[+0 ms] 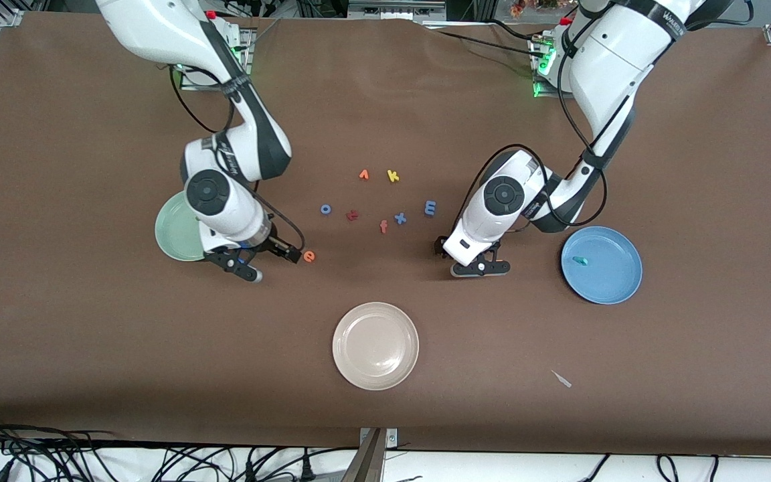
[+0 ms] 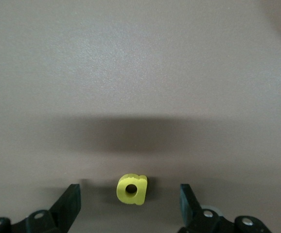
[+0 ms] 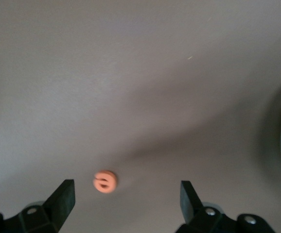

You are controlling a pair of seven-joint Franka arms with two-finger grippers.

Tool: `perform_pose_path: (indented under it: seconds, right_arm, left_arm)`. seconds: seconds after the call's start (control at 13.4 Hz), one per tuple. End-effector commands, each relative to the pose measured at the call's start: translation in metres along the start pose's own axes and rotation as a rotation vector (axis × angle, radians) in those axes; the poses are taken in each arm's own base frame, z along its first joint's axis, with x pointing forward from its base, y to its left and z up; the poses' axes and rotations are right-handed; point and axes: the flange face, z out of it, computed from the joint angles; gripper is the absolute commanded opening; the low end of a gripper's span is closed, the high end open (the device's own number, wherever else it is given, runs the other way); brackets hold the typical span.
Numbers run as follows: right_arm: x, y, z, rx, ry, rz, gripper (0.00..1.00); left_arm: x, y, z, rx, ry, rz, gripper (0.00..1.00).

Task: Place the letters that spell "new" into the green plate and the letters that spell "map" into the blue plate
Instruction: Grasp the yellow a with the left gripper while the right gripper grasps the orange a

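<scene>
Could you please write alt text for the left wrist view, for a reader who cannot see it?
A small yellow foam letter a lies on the brown table, centred between the open jaws of the left gripper, whose two black fingers stand clear of it on either side. A soft shadow crosses the cloth just past the letter.

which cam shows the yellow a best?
Left wrist view: the yellow a lies on the table between the open fingers of the left gripper, unobstructed. In the front view the left arm hides it. The right wrist view does not show it.
</scene>
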Motion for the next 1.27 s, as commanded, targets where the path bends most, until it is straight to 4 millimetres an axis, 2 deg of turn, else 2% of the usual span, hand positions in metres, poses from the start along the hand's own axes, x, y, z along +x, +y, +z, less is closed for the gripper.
perform_pose_path:
  seconds: [0.0,0.07,0.45,0.6,0.67,0.75,0.82,0.9,0.97,1.12,1.2]
  right_arm:
    - [-0.014,-0.017,0.023,0.012,0.008,0.072,0.80]
    - [-0.023,-0.021,0.031,0.007,0.007,0.058,0.75]
    - [-0.033,-0.025,0.054,0.014,0.021,0.055,0.69]
    - [-0.036,-0.025,0.062,0.009,0.019,0.049,0.61]
    - [-0.039,-0.026,0.064,0.006,0.018,0.045,0.56]
    - [-0.038,-0.026,0.064,0.006,0.019,0.044,0.49]
    - [-0.038,-0.026,0.063,0.007,0.020,0.044,0.36]
    - [-0.038,-0.026,0.063,0.007,0.020,0.040,0.19]
    - [-0.038,-0.027,0.061,0.009,0.020,0.040,0.13]
    - [-0.036,-0.028,0.052,0.015,0.024,0.025,0.12]
    - [-0.031,-0.027,0.039,0.024,0.031,0.026,0.12]
  left_arm:
    - [0.005,0.004,0.005,0.032,0.026,0.022,0.81]
    - [0.005,0.004,0.006,0.033,0.025,0.021,0.78]
    - [0.000,0.008,0.008,0.038,0.020,0.029,0.57]
    - [-0.002,0.010,0.009,0.041,0.018,0.033,0.44]
    - [-0.003,0.009,0.010,0.045,0.015,0.035,0.43]
    - [-0.002,0.008,0.011,0.049,0.015,0.039,0.43]
    - [0.000,0.004,0.014,0.066,0.024,0.051,0.43]
    - [0.000,0.003,0.017,0.076,0.029,0.061,0.43]
    - [0.000,0.003,0.017,0.078,0.030,0.063,0.38]
    - [-0.001,0.004,0.017,0.077,0.030,0.061,0.27]
    - [-0.001,0.004,0.017,0.076,0.030,0.060,0.22]
